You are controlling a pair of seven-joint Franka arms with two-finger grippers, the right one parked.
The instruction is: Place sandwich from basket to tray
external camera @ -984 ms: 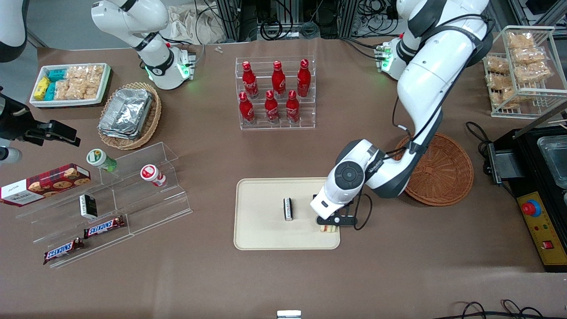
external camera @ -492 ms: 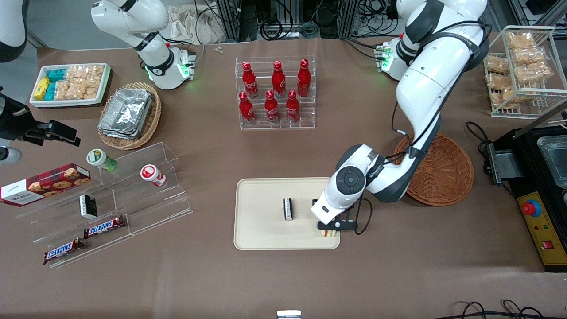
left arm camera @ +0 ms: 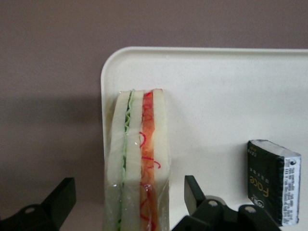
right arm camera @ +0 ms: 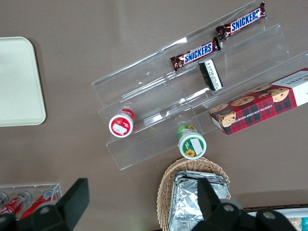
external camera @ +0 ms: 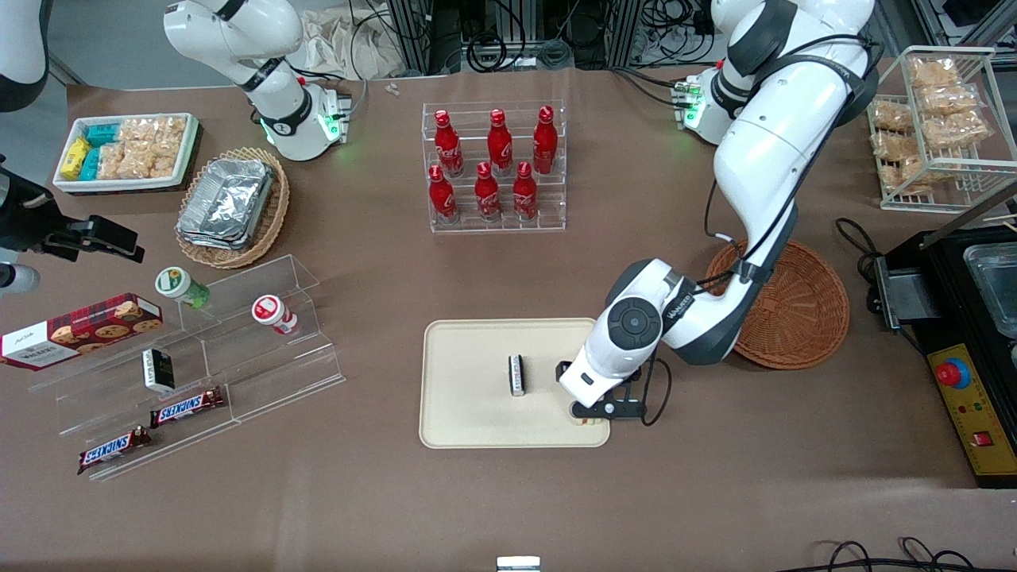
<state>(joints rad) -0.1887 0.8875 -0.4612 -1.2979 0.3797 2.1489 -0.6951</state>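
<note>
The sandwich (left arm camera: 139, 159), a wrapped wedge of pale bread with green and red-orange filling, lies on the beige tray (external camera: 469, 413) at its corner nearest the front camera on the working arm's side. My left gripper (left arm camera: 127, 202) straddles it, open, with a gap between each black finger (left arm camera: 192, 195) and the bread. In the front view the gripper (external camera: 589, 411) hides most of the sandwich (external camera: 585, 420). The reddish-brown basket (external camera: 783, 306) stands empty beside the tray, toward the working arm's end.
A small black packet (external camera: 516, 374) stands on the tray's middle. A rack of red bottles (external camera: 494, 167) is farther from the camera. Clear acrylic steps with snack bars (external camera: 187, 373) lie toward the parked arm's end. A black machine (external camera: 965, 349) flanks the basket.
The gripper and the sandwich shifted slightly nearer the front camera, settling at the tray's corner. Less of the sandwich shows under the gripper now.
</note>
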